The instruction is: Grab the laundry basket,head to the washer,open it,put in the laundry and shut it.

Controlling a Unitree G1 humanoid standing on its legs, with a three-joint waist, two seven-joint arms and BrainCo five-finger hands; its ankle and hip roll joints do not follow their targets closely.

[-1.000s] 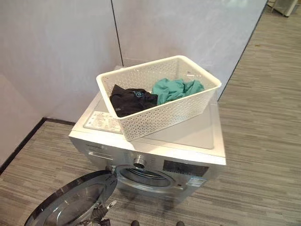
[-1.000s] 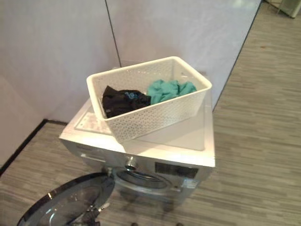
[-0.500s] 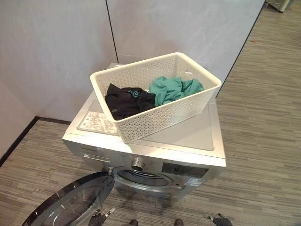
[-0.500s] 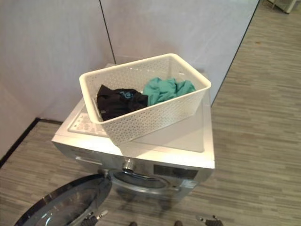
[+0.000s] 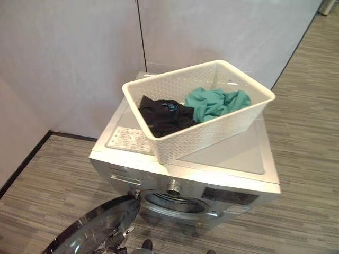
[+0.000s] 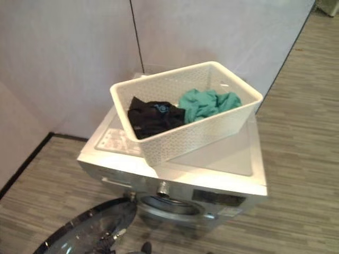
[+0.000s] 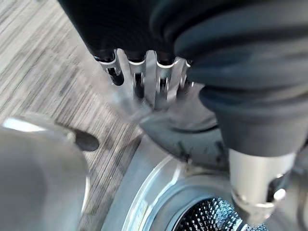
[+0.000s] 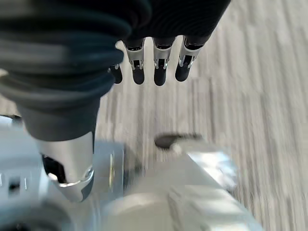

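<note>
A white perforated laundry basket [image 5: 212,135] stands askew on the silver washer's top [image 5: 241,156]. It holds a black garment [image 5: 164,114] and a teal garment [image 5: 214,101]. The washer's round glass door [image 5: 98,230] hangs open at the lower left, which leaves the porthole [image 5: 175,202] uncovered. My left hand [image 5: 117,238] is low by the door's inner edge. Its fingers [image 7: 139,77] are straight and hold nothing, with the steel drum [image 7: 211,216] showing past them. My right hand [image 8: 154,62] hangs over the floor, fingers straight and empty.
Pale wall panels [image 5: 212,32] stand right behind the washer. A dark baseboard [image 5: 24,164] runs along the left wall. Striped grey wood-look floor [image 5: 310,137] stretches to the right of and in front of the machine.
The whole picture has slid to the right, so the camera has moved. Basket, washer and open door keep their places relative to one another.
</note>
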